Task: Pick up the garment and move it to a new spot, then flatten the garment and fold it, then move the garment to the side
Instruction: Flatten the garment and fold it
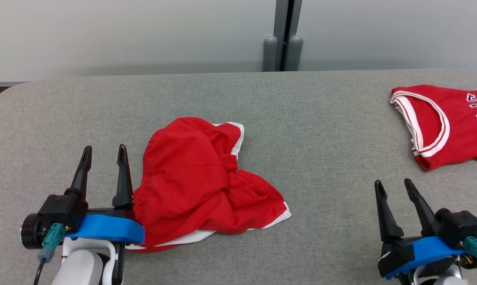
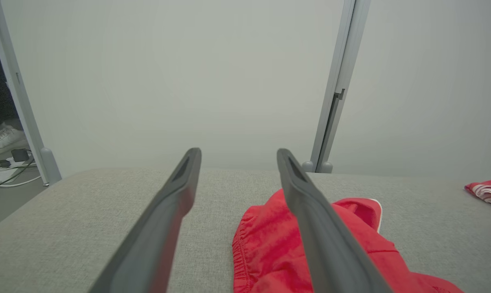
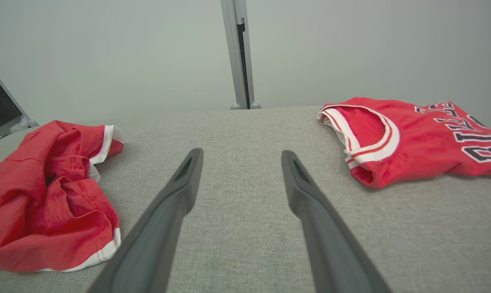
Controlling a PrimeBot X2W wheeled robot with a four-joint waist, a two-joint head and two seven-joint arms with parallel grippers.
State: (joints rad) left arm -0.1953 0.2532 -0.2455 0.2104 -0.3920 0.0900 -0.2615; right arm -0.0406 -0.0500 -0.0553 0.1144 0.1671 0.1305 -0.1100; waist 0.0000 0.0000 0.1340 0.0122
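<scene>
Nearest, the left claw [image 1: 105, 150] and the right claw [image 1: 392, 183] both point up the grey table [image 1: 301, 118], fingers spread wide and holding nothing. The crumpled red shorts [image 1: 195, 182] lie just beside the left claw's right finger, well apart from the right claw. Farther right, a red jersey [image 1: 448, 122] has dark letters that seem to read BULLS.

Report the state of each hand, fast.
Left hand: open, holding nothing, beside the red shorts.
Right hand: open, holding nothing.
</scene>
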